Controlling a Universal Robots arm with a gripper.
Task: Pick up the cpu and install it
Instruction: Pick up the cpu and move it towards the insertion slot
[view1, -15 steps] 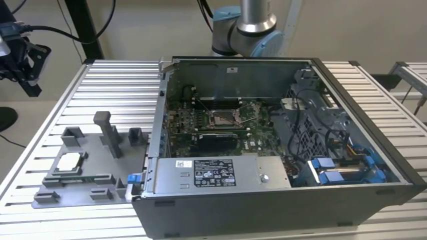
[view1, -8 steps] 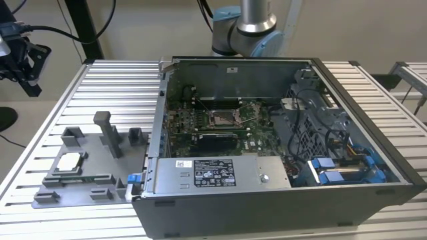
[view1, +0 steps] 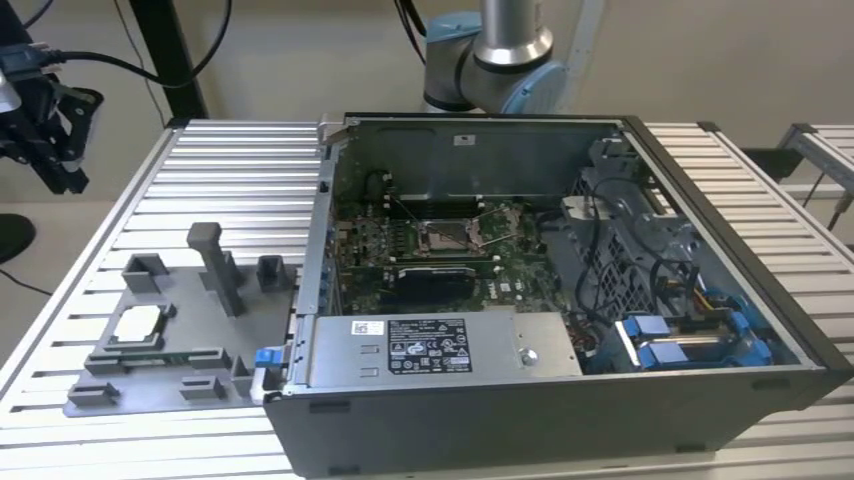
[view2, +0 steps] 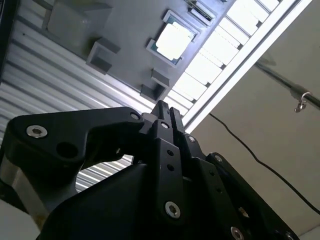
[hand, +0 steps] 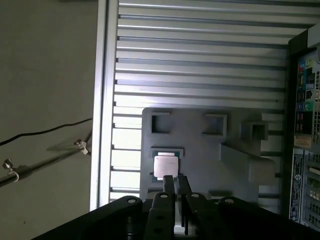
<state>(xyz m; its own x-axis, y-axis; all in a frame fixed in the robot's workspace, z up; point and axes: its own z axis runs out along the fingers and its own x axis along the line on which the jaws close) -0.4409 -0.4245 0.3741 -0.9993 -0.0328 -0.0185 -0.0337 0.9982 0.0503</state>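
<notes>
Gripper (hand: 175, 179): the two fingers are pressed together with nothing between them, as both wrist views show. It hangs in the air over the table edge, aimed down at the fixture plate (hand: 200, 150).

The cpu (hand: 165, 166) is in its square nest on that plate, silver top up, not touched. In the first wrist view the fingertips (hand: 169, 181) line up just short of the chip. The second wrist view shows real air between the gripper (view2: 167, 107) and the cpu (view2: 173, 41), so they are apart.

View differences:
- The exterior view has the cpu (view1: 140, 325) on the plate (view1: 174, 295) at its left, and the open computer case (view1: 534, 300) just beside the plate, on its right.
- The exterior view also shows inside the case: the motherboard socket (view1: 447, 237) is bare with its frame lifted, and the power supply (view1: 441, 345) is in front of it.
- The first wrist view catches one edge strip of the case (hand: 302, 150).
- Both wrist views show the floor past the table edge, with a thin cable (hand: 45, 131) on it.
- The arm base (view1: 494, 60) appears in the exterior view, behind the case.

Counts: 1 cpu, 1 fixture plate, 1 tall post (view1: 214, 265) on it, 1 case, 1 socket. All of it sits on the slatted aluminium table (view1: 240, 170).
</notes>
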